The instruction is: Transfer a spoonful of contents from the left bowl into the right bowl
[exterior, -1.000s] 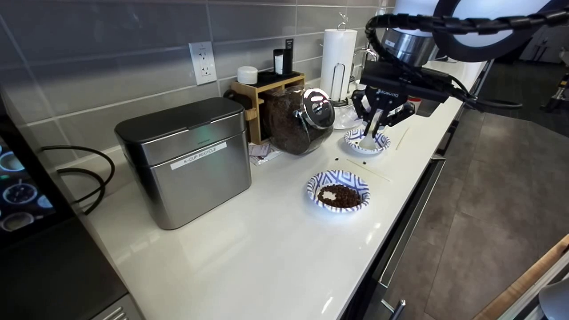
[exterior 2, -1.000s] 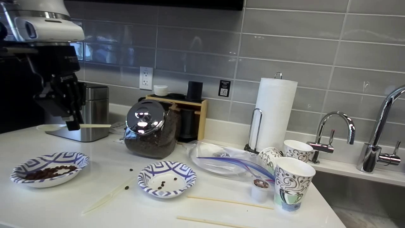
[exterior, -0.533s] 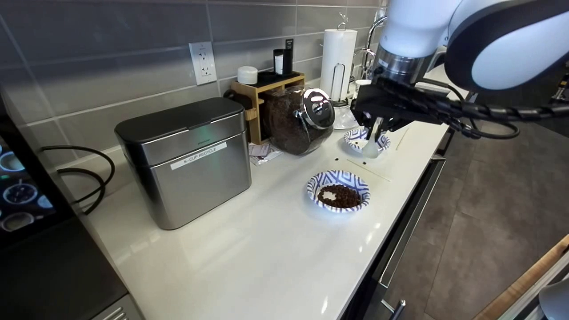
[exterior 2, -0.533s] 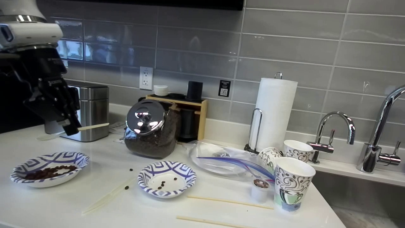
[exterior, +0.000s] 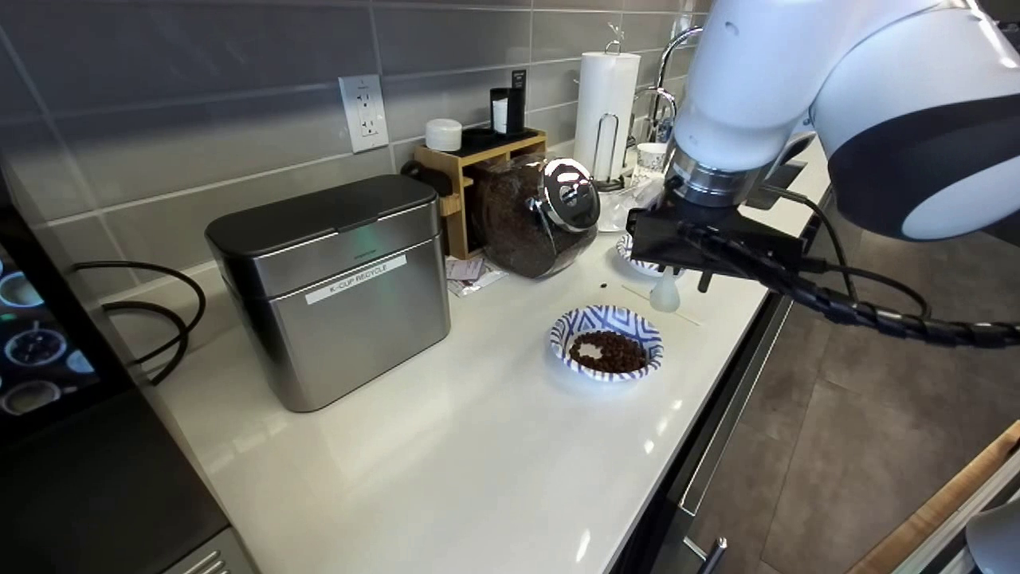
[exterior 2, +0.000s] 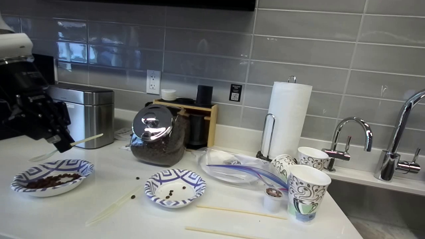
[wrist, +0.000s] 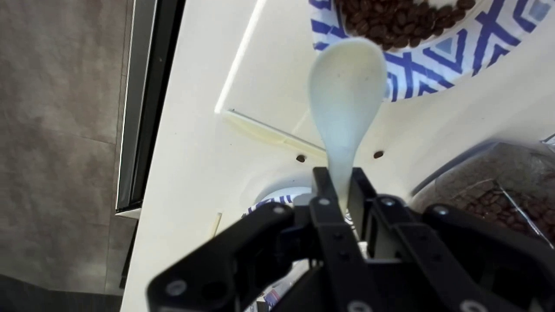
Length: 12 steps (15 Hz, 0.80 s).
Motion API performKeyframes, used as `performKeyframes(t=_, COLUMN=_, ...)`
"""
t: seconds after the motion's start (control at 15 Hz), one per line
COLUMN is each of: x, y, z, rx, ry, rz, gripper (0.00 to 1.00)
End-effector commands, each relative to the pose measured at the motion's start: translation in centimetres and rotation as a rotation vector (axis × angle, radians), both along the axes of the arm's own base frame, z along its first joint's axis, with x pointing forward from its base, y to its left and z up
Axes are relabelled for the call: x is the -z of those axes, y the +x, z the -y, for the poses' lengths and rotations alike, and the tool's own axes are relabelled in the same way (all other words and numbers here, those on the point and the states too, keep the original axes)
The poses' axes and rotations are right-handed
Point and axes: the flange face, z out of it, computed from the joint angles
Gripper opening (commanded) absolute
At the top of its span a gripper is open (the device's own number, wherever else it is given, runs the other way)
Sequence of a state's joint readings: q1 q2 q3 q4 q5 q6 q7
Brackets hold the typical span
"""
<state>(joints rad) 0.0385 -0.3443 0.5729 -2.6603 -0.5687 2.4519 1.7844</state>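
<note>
Since the earlier frames, the black two-fingered gripper and the milky-white plastic spoon have come lower and closer to the round left bowl with blue-and-white patterned rim; the spoon now slopes, its hollow end below its handle. The jaws stand narrow and hold this handle between them. In the wrist view the spoon overlaps a part of the rim; if it touches, I cannot tell. There the left bowl and its dark brown coffee beans are cut off by the top border. This bowl stands on the glossy white counter, toward the front edge. The round blue-and-white right bowl, pale in its centre, with a few beans, stands nearer the edge at the sink; in the wrist view the gripper hides most of it. A pale plastic knife, faint against the white, lies between the bowls. The white arm is cut off in both exterior views.
</note>
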Motion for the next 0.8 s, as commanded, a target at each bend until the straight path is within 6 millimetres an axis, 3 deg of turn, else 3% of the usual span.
performKeyframes(t=0.0, x=1.5, y=-0.2, z=-0.9, rx=0.023, ry=-0.010, rz=0.054, gripper=0.03)
performKeyframes(t=0.73, x=5.8, y=0.8, z=-3.4, rx=0.004, ry=-0.114, rz=0.154, gripper=0.03)
